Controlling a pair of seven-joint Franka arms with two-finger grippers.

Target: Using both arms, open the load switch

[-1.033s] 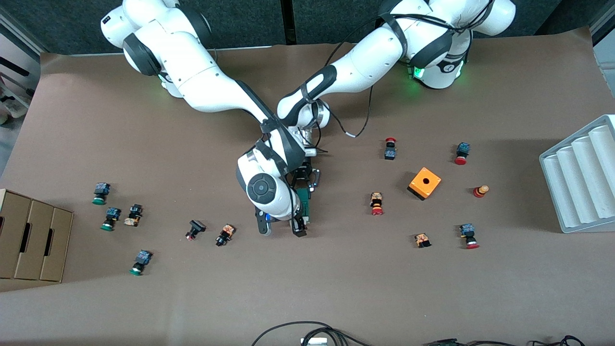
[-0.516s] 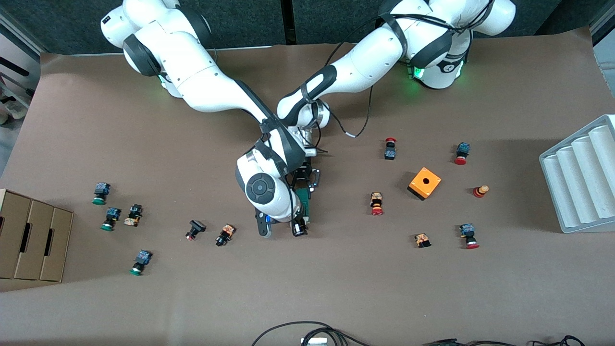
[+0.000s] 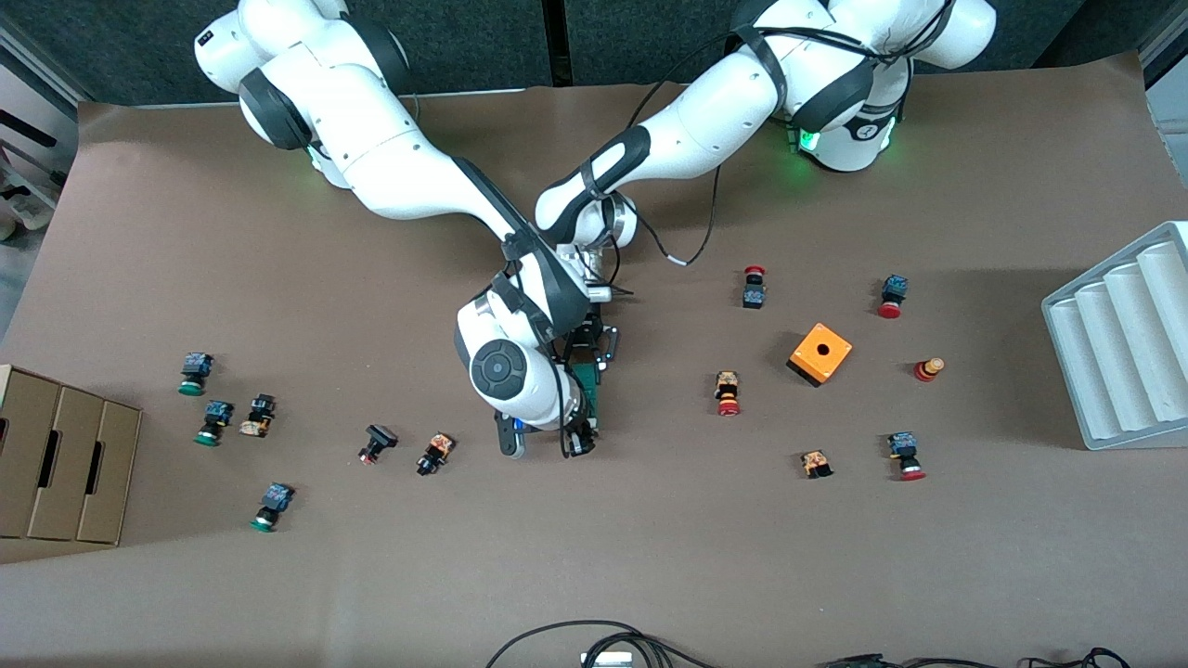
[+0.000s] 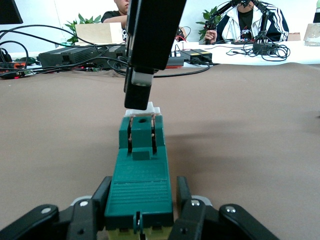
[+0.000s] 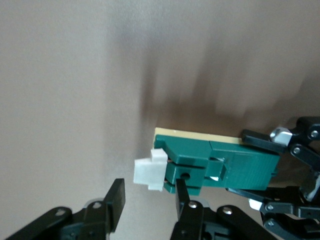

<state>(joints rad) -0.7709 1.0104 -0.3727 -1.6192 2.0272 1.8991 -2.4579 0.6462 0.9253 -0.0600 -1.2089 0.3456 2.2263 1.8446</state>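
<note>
The load switch [image 3: 587, 385] is found lying flat on the brown table [image 3: 650, 557], roughly mid-table, with its white end piece [image 5: 150, 170] pointed toward the front camera. One end of the green body is clamped between the fingers of the left gripper [image 4: 141, 212], which is seen closed tight on both sides of the block in the left wrist view. The white end is bracketed by the right gripper [image 5: 146, 200]: one finger [image 5: 114, 197] is seen standing clear of the white piece, the other [image 5: 182, 195] sits right up against the green body just beside it. So those jaws are still partly apart, not pinched on anything that can be made out. In the left wrist view, one right-gripper finger [image 4: 142, 75] is seen hanging down just above the white end piece.

Farther out, an orange cube [image 3: 820, 353] with a hole is placed toward the left arm's end of the table, with red push buttons [image 3: 728, 393] scattered around it. Green-capped buttons [image 3: 195, 373] are spread toward the right arm's end, near a cardboard box [image 3: 60, 455]. A white ridged tray [image 3: 1123, 343] is set at the table's edge on the left arm's end.
</note>
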